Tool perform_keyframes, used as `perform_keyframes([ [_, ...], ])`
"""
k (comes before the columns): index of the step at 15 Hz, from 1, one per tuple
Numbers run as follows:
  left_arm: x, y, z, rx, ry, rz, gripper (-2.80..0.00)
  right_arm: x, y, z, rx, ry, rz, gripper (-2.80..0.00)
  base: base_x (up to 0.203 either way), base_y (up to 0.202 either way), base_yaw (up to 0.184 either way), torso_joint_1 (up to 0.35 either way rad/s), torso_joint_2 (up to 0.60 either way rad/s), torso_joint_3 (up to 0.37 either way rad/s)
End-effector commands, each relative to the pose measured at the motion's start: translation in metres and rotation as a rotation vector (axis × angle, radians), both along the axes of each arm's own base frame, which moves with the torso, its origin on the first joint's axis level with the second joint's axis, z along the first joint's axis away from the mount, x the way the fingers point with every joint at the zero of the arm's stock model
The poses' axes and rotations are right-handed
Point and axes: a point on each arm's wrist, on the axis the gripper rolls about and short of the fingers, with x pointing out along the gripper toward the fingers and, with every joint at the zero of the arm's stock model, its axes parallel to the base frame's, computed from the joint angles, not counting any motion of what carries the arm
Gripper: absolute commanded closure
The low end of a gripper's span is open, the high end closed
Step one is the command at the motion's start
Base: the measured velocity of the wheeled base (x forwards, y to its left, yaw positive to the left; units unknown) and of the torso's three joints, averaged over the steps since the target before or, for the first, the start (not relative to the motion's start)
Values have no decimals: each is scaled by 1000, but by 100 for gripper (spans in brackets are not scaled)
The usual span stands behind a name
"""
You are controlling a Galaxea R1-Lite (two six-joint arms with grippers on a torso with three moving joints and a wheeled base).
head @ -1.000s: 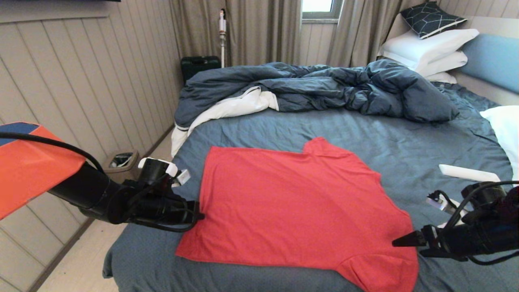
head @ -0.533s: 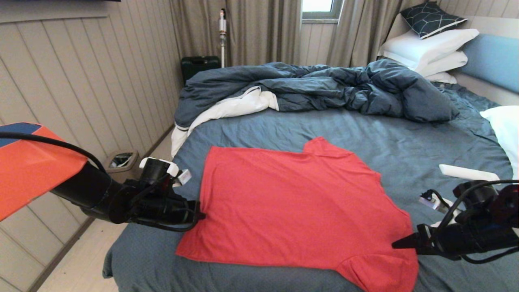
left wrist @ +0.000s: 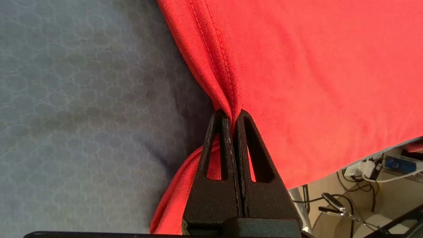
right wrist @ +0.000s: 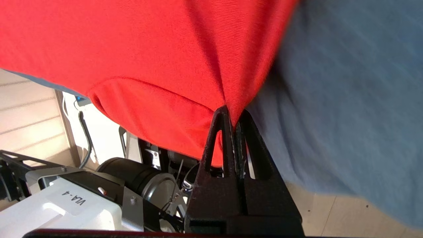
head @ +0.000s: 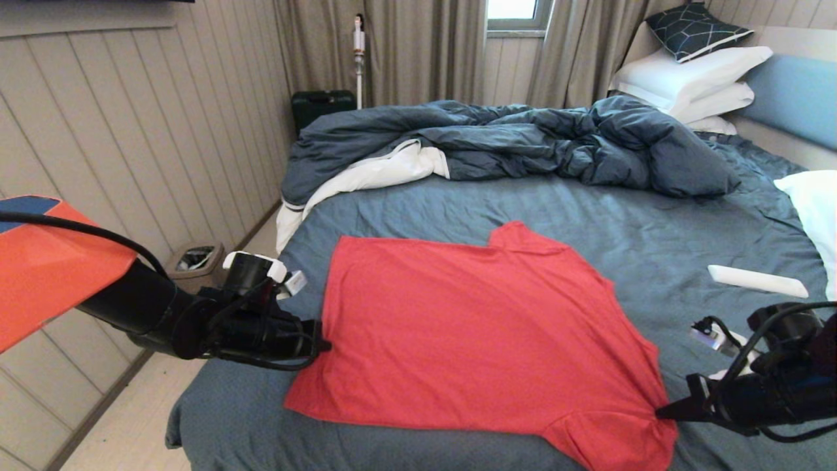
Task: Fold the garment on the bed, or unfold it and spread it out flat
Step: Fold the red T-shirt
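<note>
At the garment's (head: 477, 340) near-right edge, right end effector (head: 660, 412) has just clamped fabric; left end effector (head: 322, 343) stays clamped on the hem, ready to fold.

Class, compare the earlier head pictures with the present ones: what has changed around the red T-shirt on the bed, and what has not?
The right gripper moved down toward the near edge of the bed and closed on the bright red thin-fabric T-shirt at its edge beside the near sleeve, pinching the fabric. The left gripper stayed shut on the shirt's opposite edge. The shirt itself lies spread flat as before.
</note>
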Motion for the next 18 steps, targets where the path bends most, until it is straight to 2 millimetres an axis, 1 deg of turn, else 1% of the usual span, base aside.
perform_keyframes([
  [1,-3,1,6,-7,-6,1,0,-9,-5,5,-6,-14,-23,0,0,0,0,0,0,0],
  [5,-12,3,14,-3,3,-4,0,-14,-21,7,-26,-34,-60,0,0,0,0,0,0,0],
  [7,-18,1,16,-3,26,-28,0,-19,-26,6,-31,-33,-72,0,0,0,0,0,0,0],
  [11,-34,-6,8,20,69,-78,0,-34,-35,6,-33,-9,-87,0,0,0,0,0,0,0],
  [14,-44,-6,6,30,86,-90,0,-43,-36,9,-27,3,-99,0,0,0,0,0,0,0],
  [16,-50,-6,3,39,98,-105,0,-49,-34,11,-33,-3,-96,0,0,0,0,0,0,0],
  [18,-55,-5,5,43,95,-115,0,-55,-31,14,-40,-12,-98,0,0,0,0,0,0,0],
])
